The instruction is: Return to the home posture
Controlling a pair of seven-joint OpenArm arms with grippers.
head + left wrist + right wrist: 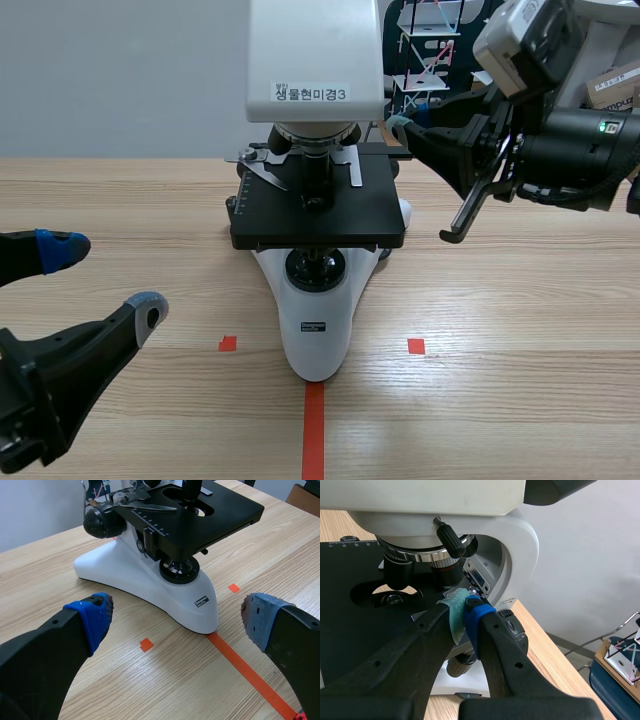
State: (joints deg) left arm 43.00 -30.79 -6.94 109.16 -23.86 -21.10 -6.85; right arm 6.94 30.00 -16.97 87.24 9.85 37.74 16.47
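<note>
Judging neither arm home yet, we see the left gripper [105, 280] spread empty lower left, the right gripper [403, 128] clenched on nothing beside the microscope [318, 200], upper right.

Head of microscope [318, 210] cut off by the upper edge, eyepieces out of frame. Print on base label [316, 325] too small to read. Stage scale [150, 522] illegible. Microscope foot in plain view.

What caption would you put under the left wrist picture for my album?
Open left tool hovering before the white-based microscope on a wooden table.
</note>
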